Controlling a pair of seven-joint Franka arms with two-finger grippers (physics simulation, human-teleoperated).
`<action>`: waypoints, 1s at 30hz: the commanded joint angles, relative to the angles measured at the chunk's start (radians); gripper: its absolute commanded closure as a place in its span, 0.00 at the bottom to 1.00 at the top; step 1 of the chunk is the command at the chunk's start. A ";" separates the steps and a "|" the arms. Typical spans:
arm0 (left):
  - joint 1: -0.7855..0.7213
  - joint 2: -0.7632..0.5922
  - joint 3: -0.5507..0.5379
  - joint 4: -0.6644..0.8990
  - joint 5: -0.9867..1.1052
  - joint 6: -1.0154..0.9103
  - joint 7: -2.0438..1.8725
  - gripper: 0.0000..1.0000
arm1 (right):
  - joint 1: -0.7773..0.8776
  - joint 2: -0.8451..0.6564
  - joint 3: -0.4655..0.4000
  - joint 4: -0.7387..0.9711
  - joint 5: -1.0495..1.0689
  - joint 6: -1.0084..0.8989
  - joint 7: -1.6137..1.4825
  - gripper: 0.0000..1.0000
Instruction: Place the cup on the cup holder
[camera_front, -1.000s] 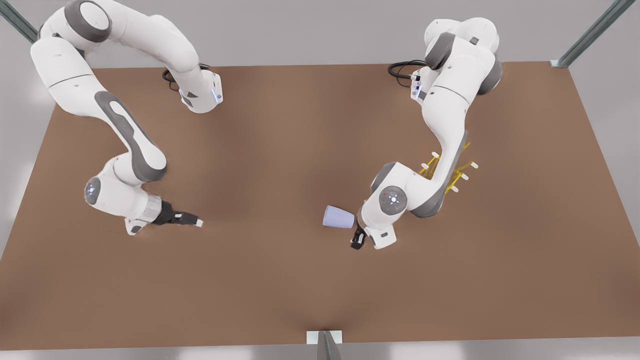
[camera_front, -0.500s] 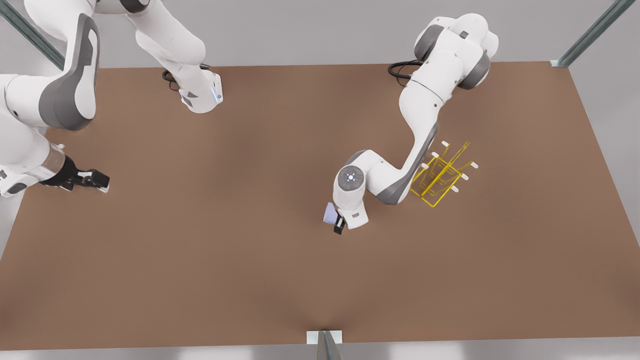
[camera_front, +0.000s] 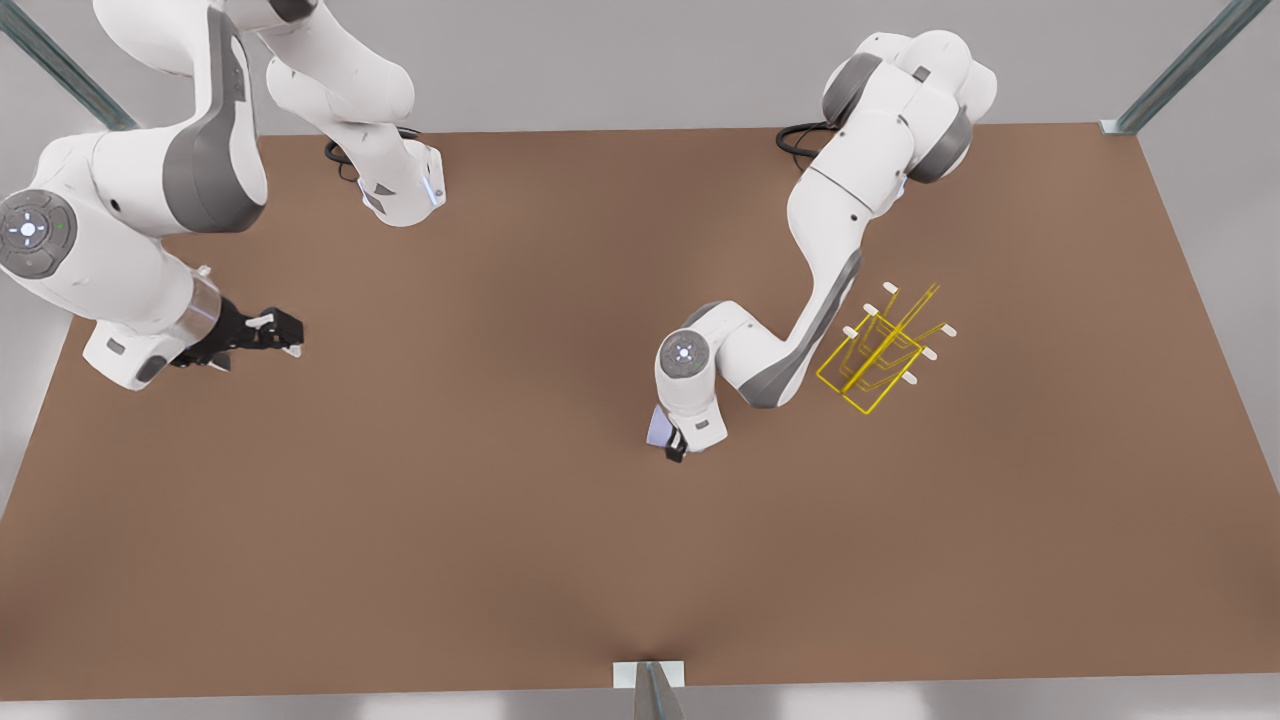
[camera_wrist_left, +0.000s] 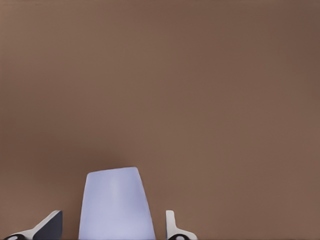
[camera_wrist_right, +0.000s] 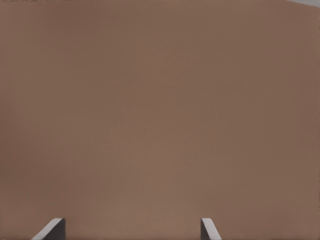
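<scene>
Lavender-blue, the cup at the front view's centre sits between the left gripper's spread fingers, probably light, stiff, slick, best pinched mid-wall; the right gripper waits open.

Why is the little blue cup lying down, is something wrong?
Nothing looks broken or spilled. The cup lies on its side on the table, between the open fingers of the left pincer. The cup holder stands upright nearby. The right pincer waits, open.
</scene>
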 joint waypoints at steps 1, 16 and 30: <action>-0.004 0.002 0.000 -0.001 0.011 0.001 -0.064 0.00 | -0.010 0.002 -0.002 -0.001 0.000 0.018 -0.063 0.00; -0.002 0.010 -0.002 -0.069 0.047 0.067 -0.067 0.00 | -0.026 0.004 -0.002 0.002 -0.001 0.050 -0.064 0.00; -0.004 0.040 -0.014 -0.090 0.045 0.119 -0.044 0.20 | -0.041 -0.077 -0.002 -0.099 0.000 0.116 -0.061 0.00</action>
